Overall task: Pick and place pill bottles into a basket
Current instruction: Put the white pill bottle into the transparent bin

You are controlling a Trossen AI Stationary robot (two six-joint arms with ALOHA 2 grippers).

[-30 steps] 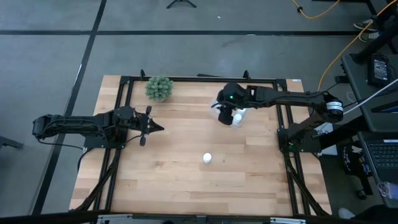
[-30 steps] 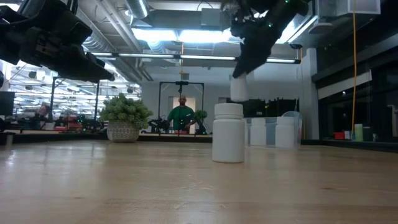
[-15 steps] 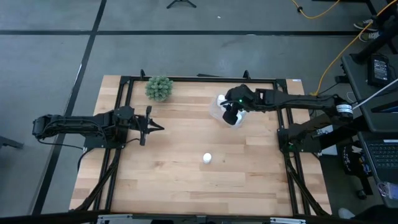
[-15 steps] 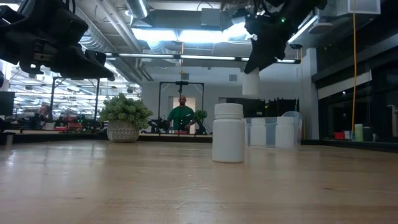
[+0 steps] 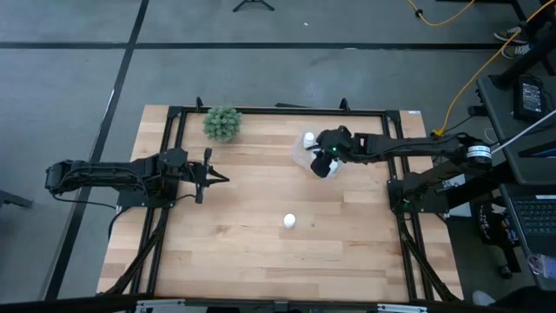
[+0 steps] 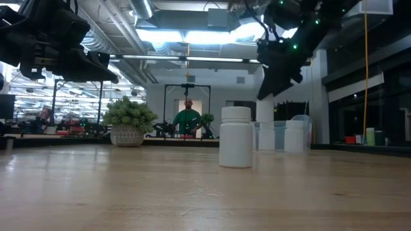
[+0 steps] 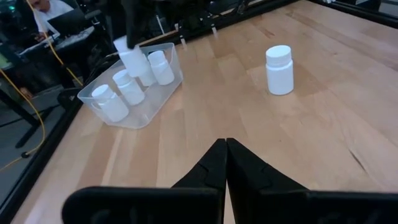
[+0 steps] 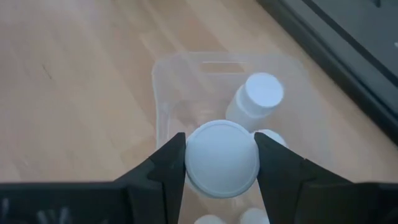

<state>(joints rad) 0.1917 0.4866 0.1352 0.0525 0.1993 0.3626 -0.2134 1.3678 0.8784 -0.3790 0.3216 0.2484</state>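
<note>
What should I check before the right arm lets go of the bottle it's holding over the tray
1. Right gripper shut on the held bottle: ok.
2. Held bottle over the clear tray, inside its rim: ok.
3. Free spot straight beneath, among the bottles in the tray: cannot tell.
4. Left gripper shut, parked away from the tray: ok.
5. Last bottle upright on the table, awaiting pickup: ok.
</note>
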